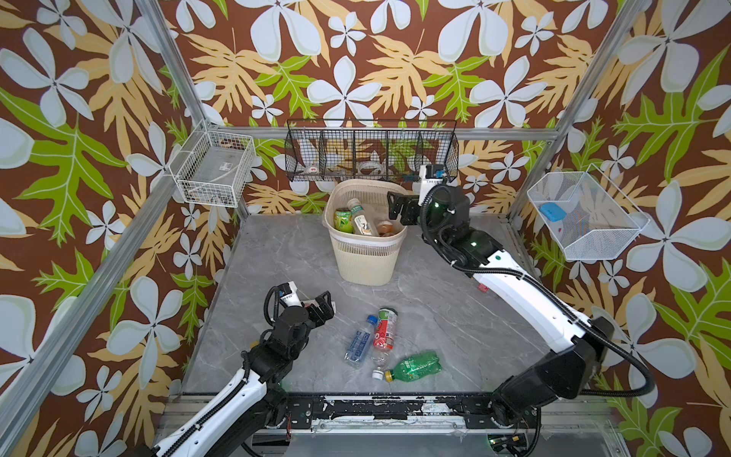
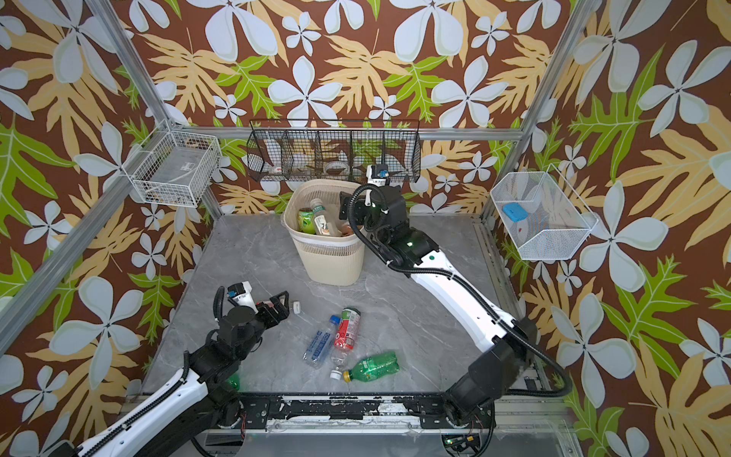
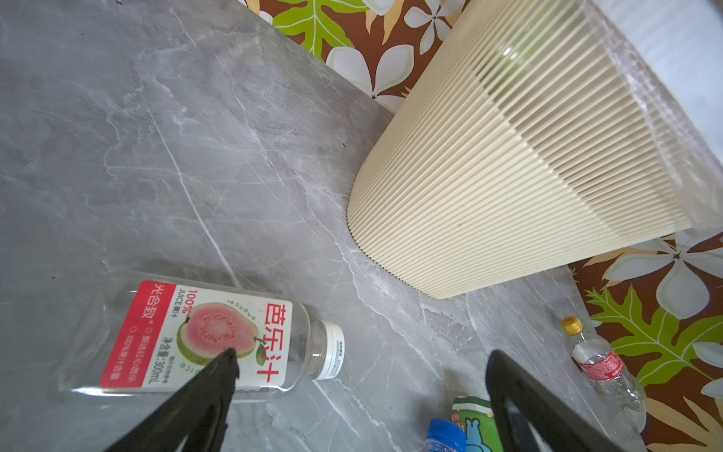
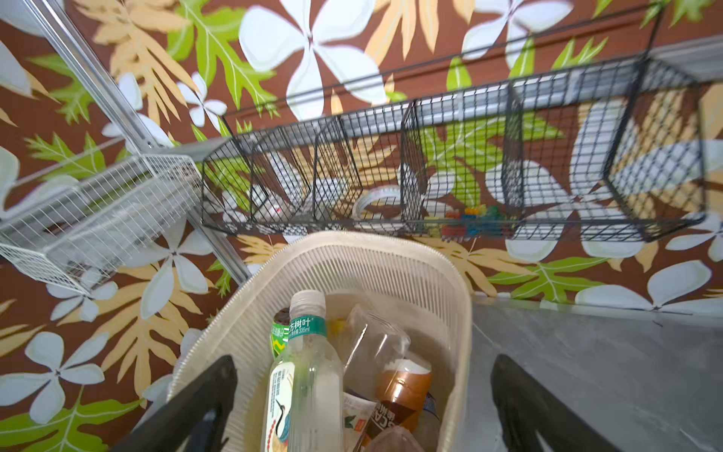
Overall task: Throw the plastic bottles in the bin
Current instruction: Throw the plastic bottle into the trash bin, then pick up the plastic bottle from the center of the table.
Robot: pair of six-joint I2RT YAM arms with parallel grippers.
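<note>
Guava-label bottle — clearest from left wrist

Your tabletop presents a smooth, grey marble-pattern surface with a faint sheen. The bin is matt beige plastic, finely ribbed on its walls. The plastic bottles are thin, glossy and clear or green, with slick printed labels. The black wire basket is matt coated metal mesh. Your frame rails are brushed aluminium.

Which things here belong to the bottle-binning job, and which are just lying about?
Job: bin, bottles inside it, blue-label bottle, red-label bottle, green bottle, guava bottle.
Lying about: black wire basket, white grid basket, white mesh basket.
</note>
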